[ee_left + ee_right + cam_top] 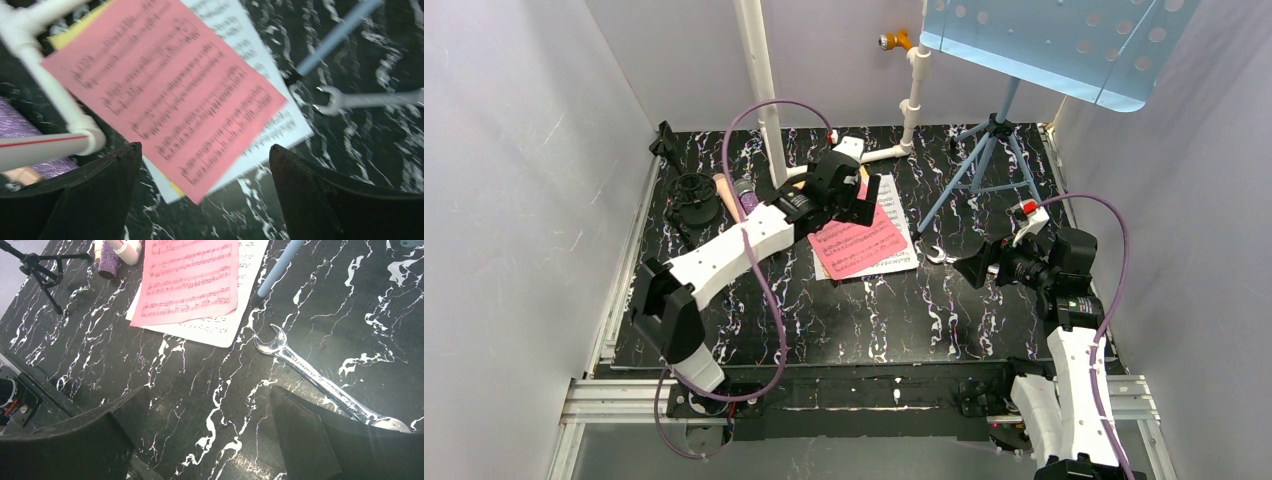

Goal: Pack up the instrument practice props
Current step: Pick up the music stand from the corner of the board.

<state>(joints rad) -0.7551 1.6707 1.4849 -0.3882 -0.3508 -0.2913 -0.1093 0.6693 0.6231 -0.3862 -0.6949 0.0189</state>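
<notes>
Sheet-music pages (170, 95), pink sheet on top, lie fanned near counter centre, toward the far edge. Left gripper (205, 154) hovers over them, jaws spread wide, holding nothing.

Judgement: descend at the stack's loose near corner, catch all sheets together, and avoid the white pipe (50, 85).

Right gripper (207, 400) is spread and empty near the right edge, by the silver wrench (310, 375).

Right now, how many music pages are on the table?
3, in one stack: the pink page on top, a white page under it, a yellow page peeking out at the edges. More may be hidden underneath.
</notes>
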